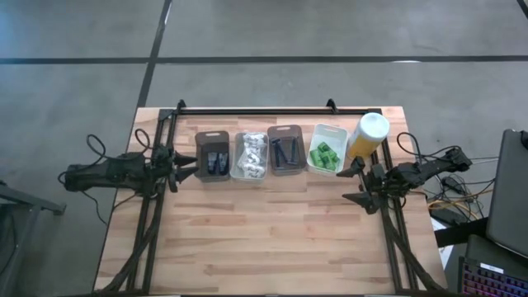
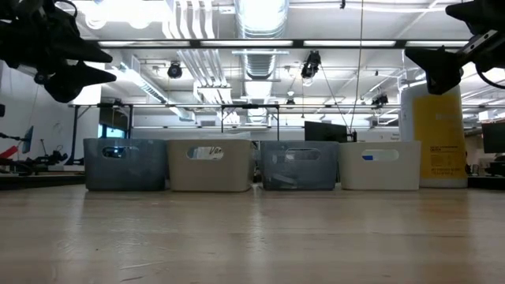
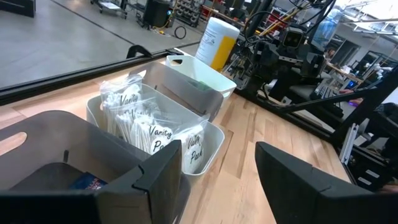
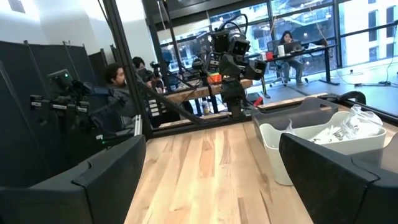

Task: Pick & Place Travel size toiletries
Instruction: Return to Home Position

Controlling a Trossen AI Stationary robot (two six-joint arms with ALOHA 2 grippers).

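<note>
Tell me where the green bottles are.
In the high view, the green bottles lie in the rightmost white bin, between the razor bin and the tall yellow bottle.

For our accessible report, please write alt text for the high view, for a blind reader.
Four bins in a row on a wooden table hold, left to right, navy packets, white sachets, razors and green bottles; a yellow bottle stands at the right end. The left gripper and right gripper, both open, flank the row.
</note>
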